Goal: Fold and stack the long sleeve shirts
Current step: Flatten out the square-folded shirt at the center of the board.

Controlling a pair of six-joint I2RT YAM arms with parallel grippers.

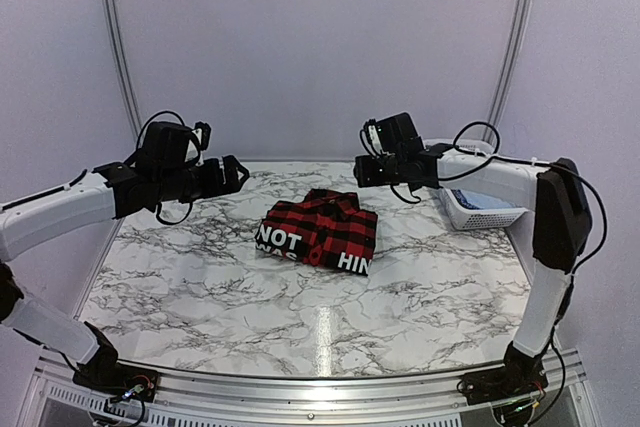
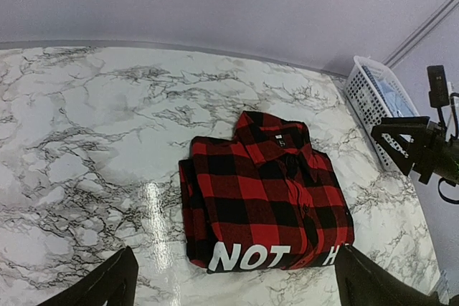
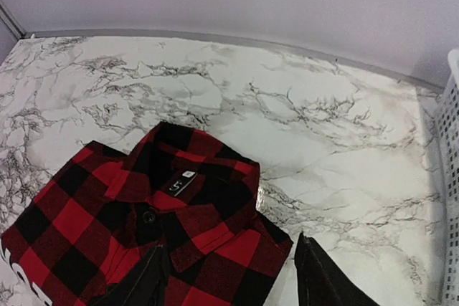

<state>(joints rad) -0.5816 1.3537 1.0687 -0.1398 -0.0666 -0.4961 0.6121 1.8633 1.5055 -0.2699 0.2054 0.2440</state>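
Observation:
A red-and-black check long sleeve shirt (image 1: 320, 232) lies folded in the middle of the marble table, collar toward the back, with white letters along its near edge. It also shows in the left wrist view (image 2: 265, 198) and the right wrist view (image 3: 143, 227). My left gripper (image 1: 240, 175) hovers above and left of it, open and empty (image 2: 237, 274). Over the shirt's back right corner my right gripper (image 1: 362, 172) hangs open, nothing between its fingers (image 3: 229, 277). Pale blue cloth (image 2: 396, 94) shows inside the basket.
A white lattice basket (image 1: 480, 209) stands at the table's right edge, behind the right arm (image 2: 373, 102); its wall shows at the right wrist view's edge (image 3: 450, 177). Pale walls close the back and sides.

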